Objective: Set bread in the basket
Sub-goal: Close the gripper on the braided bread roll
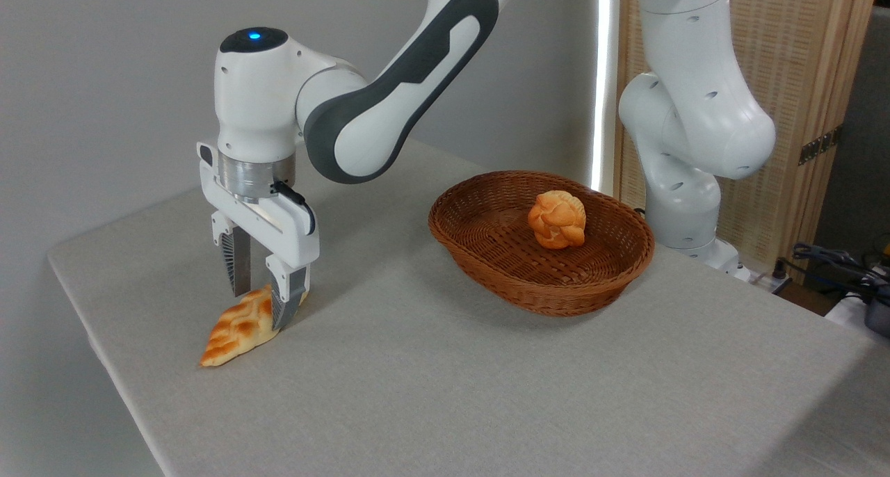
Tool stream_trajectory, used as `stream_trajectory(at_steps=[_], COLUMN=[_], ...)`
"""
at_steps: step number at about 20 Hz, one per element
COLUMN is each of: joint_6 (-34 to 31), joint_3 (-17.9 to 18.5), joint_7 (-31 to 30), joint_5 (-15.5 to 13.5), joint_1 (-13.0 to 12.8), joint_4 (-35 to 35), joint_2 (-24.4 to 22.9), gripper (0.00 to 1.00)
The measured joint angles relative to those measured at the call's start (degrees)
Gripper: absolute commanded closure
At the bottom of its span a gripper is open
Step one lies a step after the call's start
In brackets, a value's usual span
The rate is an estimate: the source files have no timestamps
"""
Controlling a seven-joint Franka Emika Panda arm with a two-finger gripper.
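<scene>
Fingers around the far end of the bread, basket waiting behind.

We saw the bread lying on the counter, the gripper open astride its far end; gripped so off-centre, the loaf could swing or slip before the basket, where a round roll lay.

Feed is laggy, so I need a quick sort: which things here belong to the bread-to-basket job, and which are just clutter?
Job: braided loaf, on the table with the gripper straddling it; wicker basket.
Clutter: round roll, already in the basket; cables at far right.
</scene>
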Motion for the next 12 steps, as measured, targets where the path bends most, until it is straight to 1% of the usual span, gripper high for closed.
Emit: stream_trajectory(at_steps=[4, 5, 6, 7, 8, 9, 10, 11, 12], joint_6=[0.40, 0.40, 0.40, 0.40, 0.40, 0.40, 0.40, 0.40, 0.40], joint_3=[-0.03, -0.03, -0.03, -0.04, -0.04, -0.05, -0.07, -0.10, -0.13], joint_7=[0.00, 0.00, 0.00, 0.00, 0.05, 0.04, 0.03, 0.03, 0.03], joint_5=[0.00, 0.00, 0.00, 0.16, 0.95, 2.56, 3.80, 4.42, 4.70], joint_1=[-0.03, -0.03, -0.03, -0.03, -0.04, -0.04, -0.05, -0.06, -0.08], joint_4=[0.12, 0.18, 0.20, 0.22, 0.23, 0.23, 0.23, 0.23, 0.23], joint_2=[0.69, 0.71, 0.72, 0.72, 0.72, 0.73, 0.75, 0.78, 0.79], gripper=[0.00, 0.04, 0.13, 0.18, 0.29, 0.41, 0.51, 0.54, 0.55])
